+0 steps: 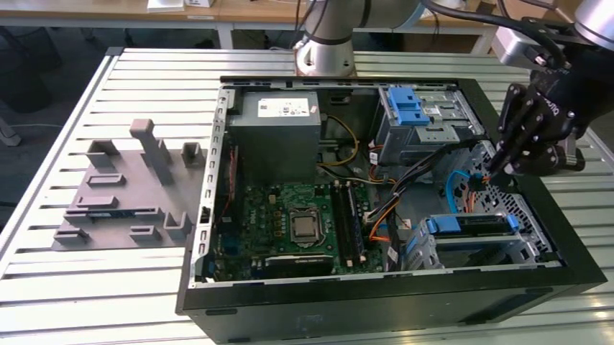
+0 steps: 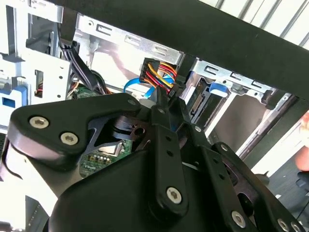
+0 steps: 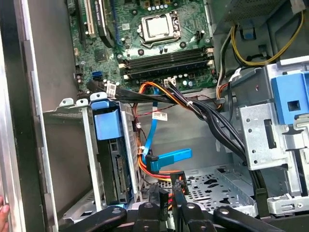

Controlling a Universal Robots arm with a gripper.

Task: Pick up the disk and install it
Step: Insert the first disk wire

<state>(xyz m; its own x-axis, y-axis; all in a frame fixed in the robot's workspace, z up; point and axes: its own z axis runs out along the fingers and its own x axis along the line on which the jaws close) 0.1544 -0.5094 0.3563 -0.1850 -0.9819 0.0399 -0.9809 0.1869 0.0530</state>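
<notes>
Currently reading tool (image 1: 490, 172) as part open at power connector (image 3: 176, 180), at 3 o'clock of case (image 1: 384, 300) in exterior view. Seeing disk (image 1: 473, 224) already seated in cage (image 3: 87, 159) at 4 o'clock, blue bracket up. Risks: could lose connector from thin fingertip grip; could snag data cable (image 3: 173, 157) if pulled skewed.
</notes>
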